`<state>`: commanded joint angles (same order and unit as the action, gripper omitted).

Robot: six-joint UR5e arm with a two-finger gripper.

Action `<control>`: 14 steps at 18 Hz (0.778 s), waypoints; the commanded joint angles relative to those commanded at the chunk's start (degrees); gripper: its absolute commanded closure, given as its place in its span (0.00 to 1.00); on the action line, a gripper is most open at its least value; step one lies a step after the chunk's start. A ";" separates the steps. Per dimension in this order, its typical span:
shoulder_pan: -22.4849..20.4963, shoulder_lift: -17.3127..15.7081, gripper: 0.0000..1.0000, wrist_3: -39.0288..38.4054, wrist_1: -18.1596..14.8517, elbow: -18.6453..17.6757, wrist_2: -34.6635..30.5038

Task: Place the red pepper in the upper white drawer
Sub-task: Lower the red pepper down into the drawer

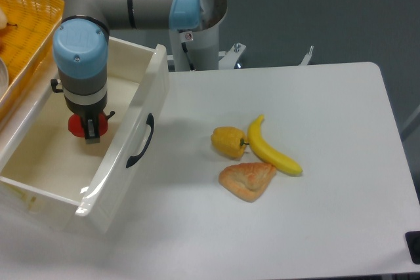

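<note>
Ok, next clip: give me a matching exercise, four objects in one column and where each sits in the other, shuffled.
Objects:
1. glossy red pepper
2. yellow-orange pepper
3. long yellow banana
4. black curved handle

Places:
A. on the white drawer's front
B. on the table, right of the yellow-orange pepper
C. between the fingers, over the drawer's inside
D. on the table, left of the banana

Pairs: 1-C, 2-D, 3-B, 4-A

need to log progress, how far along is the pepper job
Done: the red pepper is off the table and carried inside the open upper white drawer. In hand: the pincer is shut on it, over the cream floor; whether it touches the floor is unclear. Left: release it and lift the arm out.
</note>
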<state>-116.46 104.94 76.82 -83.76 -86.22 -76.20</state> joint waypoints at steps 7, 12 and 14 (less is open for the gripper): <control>0.00 0.00 0.47 0.00 0.00 0.00 0.00; -0.09 -0.09 0.32 0.00 0.09 0.26 0.00; 0.00 -0.17 0.21 0.09 1.57 0.09 0.00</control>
<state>-116.46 104.77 76.90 -82.19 -86.13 -76.20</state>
